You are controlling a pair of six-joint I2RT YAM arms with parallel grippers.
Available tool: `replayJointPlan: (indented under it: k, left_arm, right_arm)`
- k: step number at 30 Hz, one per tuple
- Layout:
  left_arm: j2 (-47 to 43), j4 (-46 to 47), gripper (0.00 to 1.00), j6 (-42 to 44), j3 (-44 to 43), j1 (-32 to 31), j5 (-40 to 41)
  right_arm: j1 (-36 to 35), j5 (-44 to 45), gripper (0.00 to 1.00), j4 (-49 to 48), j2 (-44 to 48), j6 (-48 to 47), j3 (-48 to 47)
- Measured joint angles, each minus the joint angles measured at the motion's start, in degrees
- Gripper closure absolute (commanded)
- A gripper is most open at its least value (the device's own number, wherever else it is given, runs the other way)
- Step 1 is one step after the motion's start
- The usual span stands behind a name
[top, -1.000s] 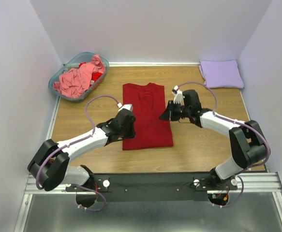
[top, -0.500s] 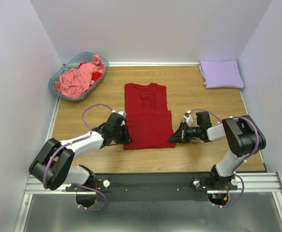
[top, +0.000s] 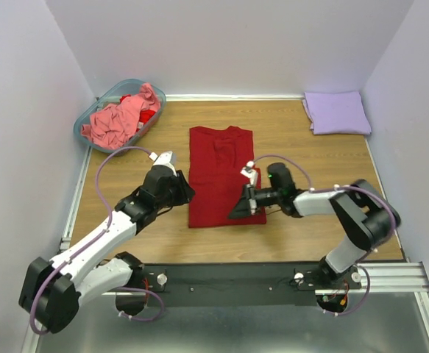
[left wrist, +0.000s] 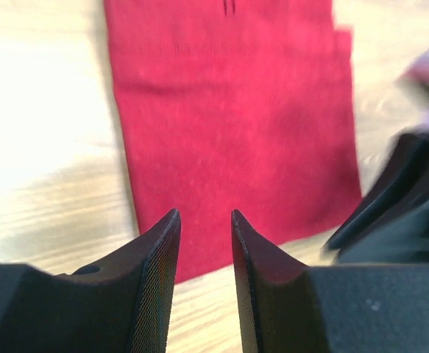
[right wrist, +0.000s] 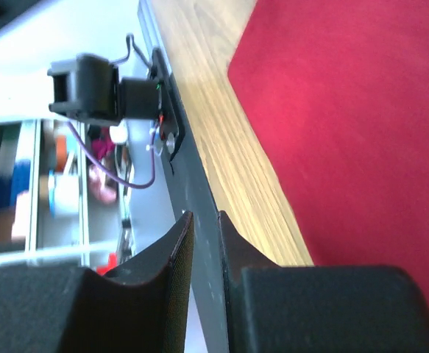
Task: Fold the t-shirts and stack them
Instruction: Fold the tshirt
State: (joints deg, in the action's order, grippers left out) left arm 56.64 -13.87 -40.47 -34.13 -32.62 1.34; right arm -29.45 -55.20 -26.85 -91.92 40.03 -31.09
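I see one dark red t-shirt [top: 224, 173] flat, one lavender t-shirt [top: 337, 112] folded, one salmon-pink t-shirt [top: 117, 120] in one teal basket [top: 89, 140]; left gripper [left wrist: 204, 243] and right gripper [right wrist: 204, 243] both slightly parted, empty.

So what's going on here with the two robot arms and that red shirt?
Two arms are working on a dark red t-shirt lying flat mid-table, sleeves already folded in. The left gripper sits at its left edge and the right gripper at its lower right corner; neither pair of jaws holds cloth. A folded lavender t-shirt lies at the far right corner, and a salmon-pink t-shirt waits crumpled in the teal basket.
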Motion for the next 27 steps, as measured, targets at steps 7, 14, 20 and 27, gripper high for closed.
replayJointPlan:
  k: [7,14,20,27]
  left_arm:
    - [-3.39,-1.97,0.58,-0.02,-0.11,0.02,2.73]
    - [-3.37,-2.54,0.53,-0.13,0.92,0.02,2.73]
    - [-2.67,-2.56,0.48,-0.11,0.92,0.02,2.71]
    - [-0.48,-3.02,0.37,-0.48,0.94,0.02,2.6]
  right_arm:
    - [-6.19,0.35,0.77,-8.79,-15.8,5.35,-4.87]
    - [-6.12,0.07,0.78,-10.56,-21.0,9.14,-5.86]
    - [-6.36,7.72,0.73,-0.09,-12.52,5.2,-5.95]
    - [-6.05,22.67,0.61,15.37,4.7,-1.55,-6.23]
